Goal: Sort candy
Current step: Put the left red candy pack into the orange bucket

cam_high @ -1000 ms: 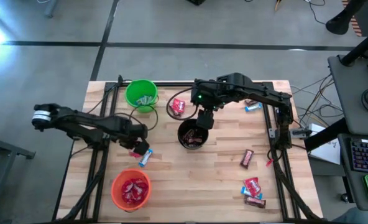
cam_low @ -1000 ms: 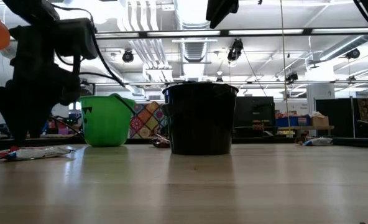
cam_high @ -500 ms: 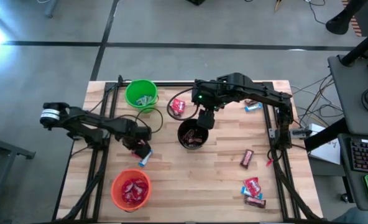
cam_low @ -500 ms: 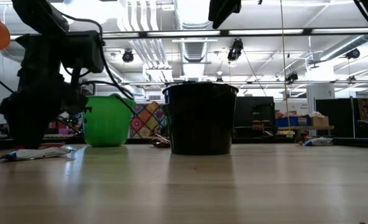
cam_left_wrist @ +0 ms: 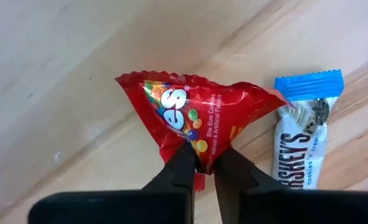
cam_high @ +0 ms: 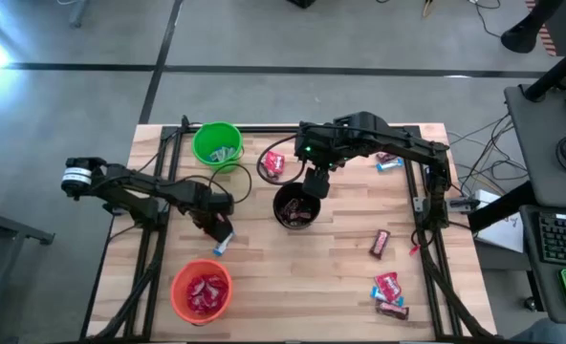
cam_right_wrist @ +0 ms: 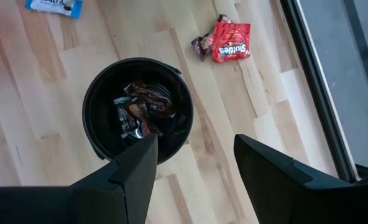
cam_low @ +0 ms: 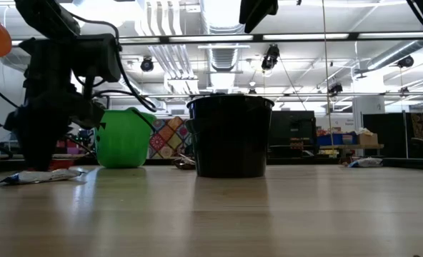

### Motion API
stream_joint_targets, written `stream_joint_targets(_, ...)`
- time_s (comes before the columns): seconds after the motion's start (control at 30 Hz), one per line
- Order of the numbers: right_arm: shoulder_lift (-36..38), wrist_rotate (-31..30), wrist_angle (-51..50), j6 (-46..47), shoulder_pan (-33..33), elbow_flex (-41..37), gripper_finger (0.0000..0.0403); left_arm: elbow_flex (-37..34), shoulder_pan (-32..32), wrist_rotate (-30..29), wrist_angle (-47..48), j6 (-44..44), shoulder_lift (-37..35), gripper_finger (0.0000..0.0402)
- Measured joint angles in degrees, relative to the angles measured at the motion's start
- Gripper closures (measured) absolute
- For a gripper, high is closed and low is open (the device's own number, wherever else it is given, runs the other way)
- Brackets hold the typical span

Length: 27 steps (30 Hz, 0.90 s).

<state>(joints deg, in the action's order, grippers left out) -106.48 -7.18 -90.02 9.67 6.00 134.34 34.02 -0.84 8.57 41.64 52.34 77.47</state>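
Left gripper (cam_left_wrist: 204, 163) jaws closed, pinching middle of red candy pack (cam_left_wrist: 193, 121) on surface beside blue-and-white bar (cam_left_wrist: 303, 134). Light, crinkly, slippery foil; grip at middle. Right gripper (cam_right_wrist: 195, 163) jaws spread, empty, above black cup (cam_right_wrist: 103, 149).

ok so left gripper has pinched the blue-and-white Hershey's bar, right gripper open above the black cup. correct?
Not quite. The left wrist view shows the left gripper shut on the red Skittles packet; the blue-and-white Hershey's bar lies untouched beside it. The right gripper is open above the black cup.
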Motion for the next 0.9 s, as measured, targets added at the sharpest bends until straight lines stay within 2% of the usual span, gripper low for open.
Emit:
stream_joint_targets(0.3, 0.0, 0.0, 0.0, 0.4, 0.0, 0.0, 0.0195, 3.6, 0.06, 0.75, 4.9, -2.55, -4.77, 0.0401)
stream_joint_targets(0.73, 0.0, -0.35, 0.0, 1.02, 0.0, 0.0, 0.0195, 18.4, 3.52, 3.42, 22.37, -7.48, -14.25, 0.0401)
stream_joint_targets(0.9, 0.0, -0.35, 0.05, 1.01, 0.0, 0.0, 0.0195, 23.53, 6.52, 3.06, 24.07, -6.85, -16.08, 0.0401)
